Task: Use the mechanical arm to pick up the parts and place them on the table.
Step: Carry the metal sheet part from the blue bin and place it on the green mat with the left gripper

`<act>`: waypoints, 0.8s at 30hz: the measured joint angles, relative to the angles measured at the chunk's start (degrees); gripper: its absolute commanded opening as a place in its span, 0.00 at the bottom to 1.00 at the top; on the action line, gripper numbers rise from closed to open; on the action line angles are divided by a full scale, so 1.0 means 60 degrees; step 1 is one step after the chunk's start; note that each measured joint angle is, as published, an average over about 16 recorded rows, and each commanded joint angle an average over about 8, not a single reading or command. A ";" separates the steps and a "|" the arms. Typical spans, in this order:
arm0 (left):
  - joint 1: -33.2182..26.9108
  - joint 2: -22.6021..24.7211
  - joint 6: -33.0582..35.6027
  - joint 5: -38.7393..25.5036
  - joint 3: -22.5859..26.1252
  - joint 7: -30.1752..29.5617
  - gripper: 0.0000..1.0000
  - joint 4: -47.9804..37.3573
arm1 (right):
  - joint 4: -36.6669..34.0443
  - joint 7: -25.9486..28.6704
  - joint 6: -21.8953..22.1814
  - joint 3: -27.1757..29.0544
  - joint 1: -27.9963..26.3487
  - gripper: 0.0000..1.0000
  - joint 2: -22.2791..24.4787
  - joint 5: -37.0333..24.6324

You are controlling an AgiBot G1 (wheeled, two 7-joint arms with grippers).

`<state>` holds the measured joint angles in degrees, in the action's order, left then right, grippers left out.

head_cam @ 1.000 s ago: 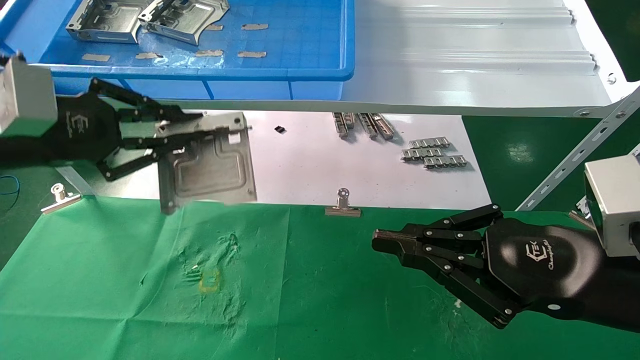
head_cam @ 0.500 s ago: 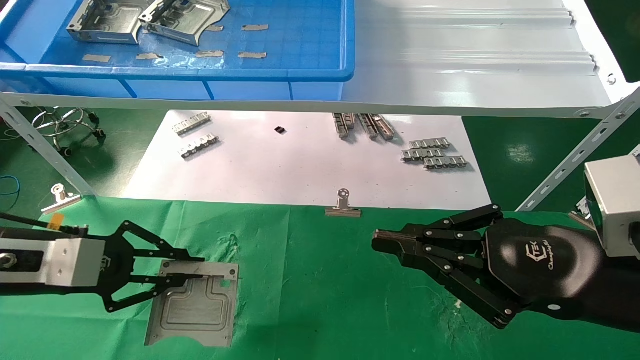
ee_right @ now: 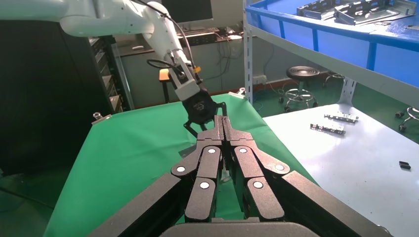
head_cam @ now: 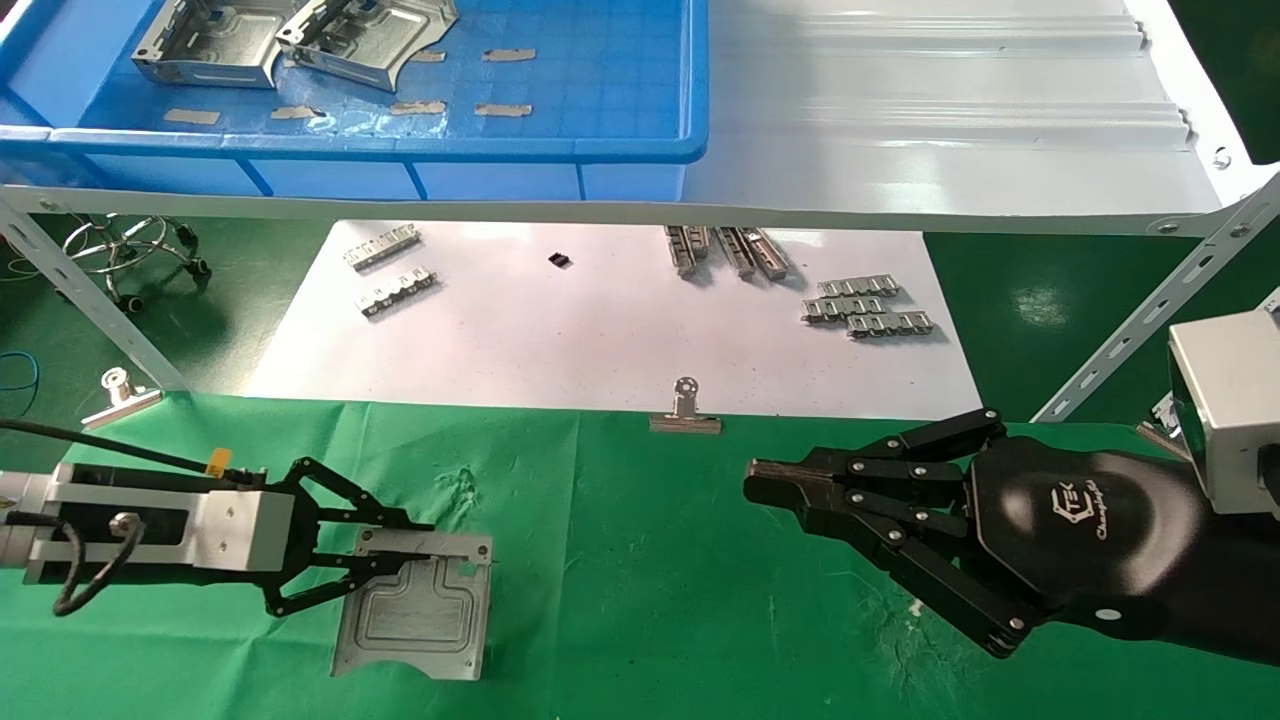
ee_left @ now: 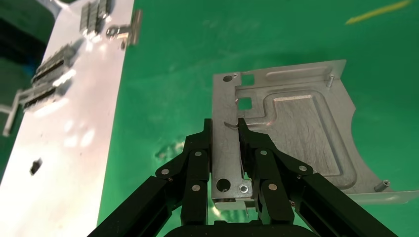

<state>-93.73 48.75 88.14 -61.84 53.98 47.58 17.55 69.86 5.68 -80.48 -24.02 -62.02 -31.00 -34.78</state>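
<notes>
My left gripper (head_cam: 405, 548) is shut on the upturned edge of a silver stamped plate (head_cam: 420, 620). It holds the plate flat and low at the front left of the green-cloth table (head_cam: 640, 600); I cannot tell if the plate touches the cloth. In the left wrist view the jaws (ee_left: 225, 126) clamp the plate's folded rim, and the plate (ee_left: 296, 128) spreads out beyond them. Two more silver parts (head_cam: 215, 40) (head_cam: 370, 35) lie in the blue tray (head_cam: 640, 100). My right gripper (head_cam: 752, 480) is shut and empty over the cloth at the right, as its own wrist view (ee_right: 222, 121) shows.
A white surface behind the cloth carries toothed metal strips (head_cam: 868, 305) (head_cam: 385, 270). Binder clips (head_cam: 685, 410) (head_cam: 120, 395) sit at the cloth's far edge. The grey ribbed shelf (head_cam: 950, 120) overhangs the back, with slanted braces (head_cam: 90, 300) at the sides.
My left arm came down from near the shelf with the plate to just over the green cloth, then shifted a little to the right. The right arm has not moved.
</notes>
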 measured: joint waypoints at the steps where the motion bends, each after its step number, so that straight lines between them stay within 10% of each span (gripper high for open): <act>1: -0.0017 0.0076 -0.0053 -0.0023 0.0015 0.0117 0.00 -0.0169 | 0.0000 0.0000 0.0000 0.0000 0.0000 0.00 0.0000 0.0000; 9: -0.0119 0.0542 -0.0431 -0.0136 0.0052 0.0935 0.01 -0.1245 | 0.0000 0.0000 0.0000 0.0000 0.0000 0.00 0.0000 0.0000; 18: -0.0187 0.0808 -0.0588 -0.0134 0.0029 0.1552 0.98 -0.1935 | 0.0000 0.0000 0.0000 0.0000 0.0000 0.00 0.0000 0.0000; 24: -0.0255 0.0868 -0.0563 -0.0123 0.0016 0.1823 1.00 -0.2208 | 0.0000 0.0000 0.0000 0.0000 0.0000 0.00 0.0000 0.0000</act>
<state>-95.26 53.96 84.76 -62.57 54.07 58.52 4.30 69.86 5.68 -80.48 -24.02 -62.02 -31.00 -34.78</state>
